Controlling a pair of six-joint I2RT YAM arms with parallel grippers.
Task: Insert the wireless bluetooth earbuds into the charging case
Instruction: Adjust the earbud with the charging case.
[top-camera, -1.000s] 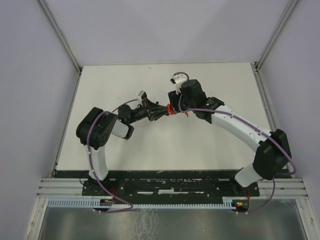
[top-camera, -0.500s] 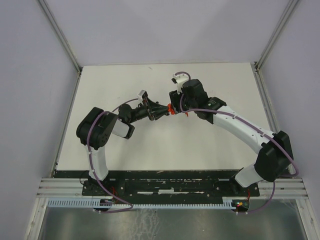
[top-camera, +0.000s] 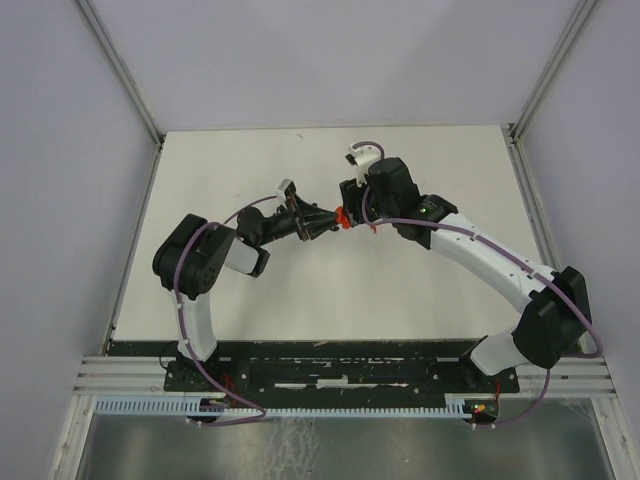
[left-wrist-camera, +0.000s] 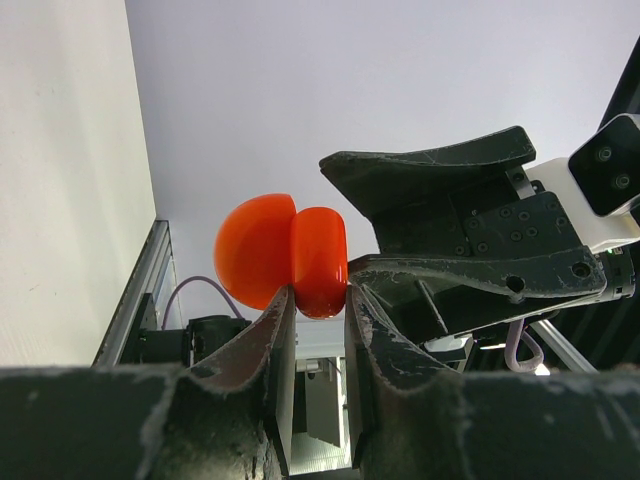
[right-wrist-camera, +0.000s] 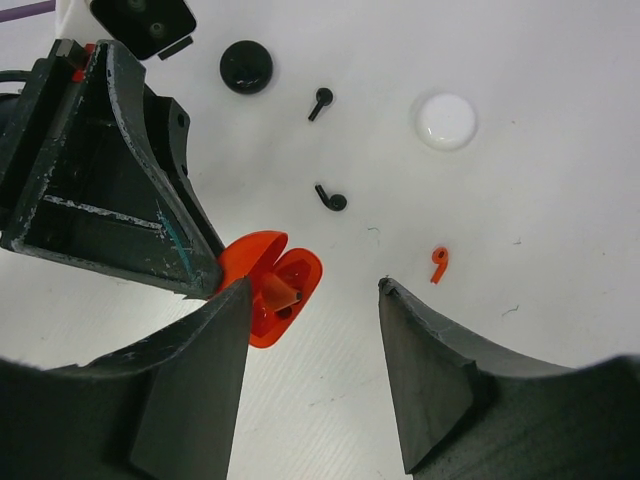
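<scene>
Since a second ago the right arm has swung its elbow a little outward, and its wrist has shifted slightly to the right. The right pincer (right-wrist-camera: 312, 290) stands with its fingers apart and holds nothing. The left pincer (left-wrist-camera: 318, 297) is clamped on the open round red plastic charging case (left-wrist-camera: 295, 255), which is lifted above the white bench (top-camera: 330, 290). One small red curved earbud (right-wrist-camera: 279, 293) sits inside this case. A second red earbud (right-wrist-camera: 439, 264) lies on the bench, near two black earbuds (right-wrist-camera: 320, 103) (right-wrist-camera: 331, 198), a black round case (right-wrist-camera: 246, 67) and a white round case (right-wrist-camera: 445, 121).
</scene>
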